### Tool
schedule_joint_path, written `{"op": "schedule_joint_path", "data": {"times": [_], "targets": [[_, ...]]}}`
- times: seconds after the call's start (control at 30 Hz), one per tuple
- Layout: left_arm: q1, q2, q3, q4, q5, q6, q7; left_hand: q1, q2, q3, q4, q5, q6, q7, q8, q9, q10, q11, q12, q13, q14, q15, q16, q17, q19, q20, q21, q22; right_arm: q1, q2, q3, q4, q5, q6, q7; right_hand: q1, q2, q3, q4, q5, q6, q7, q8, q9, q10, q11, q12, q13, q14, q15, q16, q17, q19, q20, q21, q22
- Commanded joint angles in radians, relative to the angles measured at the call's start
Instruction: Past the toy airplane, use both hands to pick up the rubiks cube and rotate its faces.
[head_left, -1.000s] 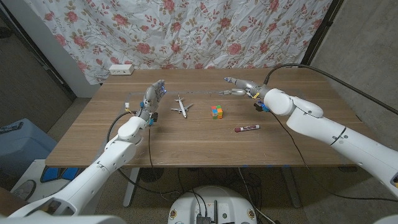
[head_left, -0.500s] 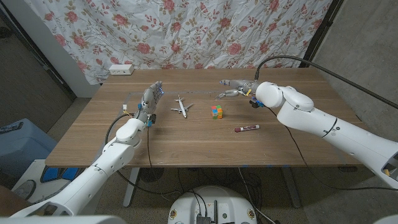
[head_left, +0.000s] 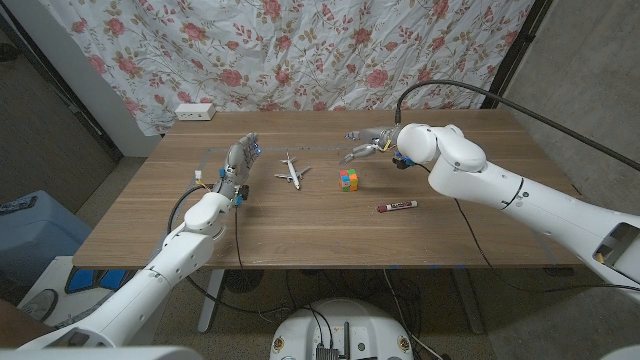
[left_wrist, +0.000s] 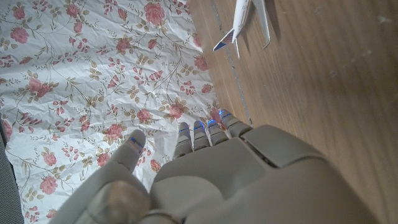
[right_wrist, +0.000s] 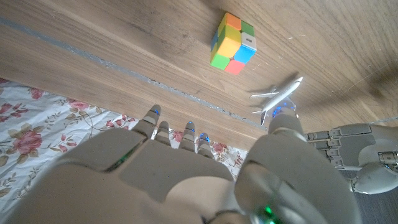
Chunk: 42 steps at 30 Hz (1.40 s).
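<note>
Nearest me lay a slim red marker pen (head_left: 397, 207) on the matte wooden surface (head_left: 300, 230). Beyond it the small, glossy multicoloured plastic rubiks cube (head_left: 348, 180) sat beside the thin white toy airplane (head_left: 291, 171). The right robot hand (head_left: 366, 142) hovered empty, fingers spread, behind the cube; the left robot hand (head_left: 239, 160) stood empty, fingers straight. A hasty reach risked skidding that slick cube into the light plane.

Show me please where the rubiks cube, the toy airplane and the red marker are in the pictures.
rubiks cube (head_left: 348, 180): head view, middle of its top face.
toy airplane (head_left: 291, 171): head view, on the fuselage between the wings.
red marker (head_left: 397, 207): head view, middle of its barrel.
</note>
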Motion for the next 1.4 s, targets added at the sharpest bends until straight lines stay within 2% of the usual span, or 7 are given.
{"op": "schedule_joint_path", "data": {"times": [0.03,0.5,0.8,1.4], "targets": [[0.013,0.002,-0.004,-0.005,0.005,0.001,0.017,0.001,0.049,0.004,-0.007,0.002,0.010,0.001,0.001,0.002,0.006,0.001,-0.001,0.005,0.006,-0.025,0.001,0.005,0.005,-0.037,0.006,0.005,0.072,0.037,-0.068,0.028,-0.083,-0.027,0.143,0.020,0.002,0.015,-0.001,0.011,-0.008,0.006,0.001,0.002,0.000,0.008,0.008,0.005,0.002,0.009,0.009,-0.001,0.002,0.014,0.004,0.003],[0.024,0.002,-0.003,-0.020,0.015,0.006,0.036,0.004,0.056,0.008,-0.010,0.003,0.013,0.002,0.000,0.002,0.008,0.003,-0.002,0.005,0.008,-0.025,0.001,0.004,0.006,-0.034,0.006,0.005,0.111,0.066,-0.119,0.071,-0.183,0.005,0.244,0.051,-0.015,0.026,-0.002,0.008,-0.039,0.008,-0.004,0.003,-0.005,0.020,0.008,0.008,-0.001,0.017,0.010,-0.004,-0.005,0.024,0.002,0.003],[0.033,0.002,-0.007,-0.018,0.006,0.006,0.034,0.005,0.055,0.008,-0.012,0.002,0.011,0.001,-0.001,0.002,0.006,0.004,-0.004,0.005,0.010,-0.027,0.000,0.004,0.006,-0.032,0.006,0.005,0.108,0.091,-0.124,0.105,-0.232,0.035,0.277,0.077,-0.014,0.039,-0.002,0.011,-0.034,0.004,0.003,0.003,-0.002,0.021,0.011,0.010,0.007,0.015,0.015,-0.005,-0.004,0.008,0.003,0.002],[0.020,-0.007,-0.003,0.010,0.001,0.001,0.022,0.005,0.054,0.009,-0.015,0.002,0.009,-0.001,-0.002,0.002,0.004,0.000,-0.005,0.005,0.009,-0.026,-0.001,0.004,0.007,-0.032,0.006,0.005,0.101,0.129,-0.124,0.183,-0.302,0.147,0.321,0.102,-0.024,0.051,0.000,0.011,-0.024,0.000,0.010,0.004,0.011,0.015,0.017,0.011,0.029,0.011,0.024,-0.007,0.004,0.009,0.007,0.002]]}}
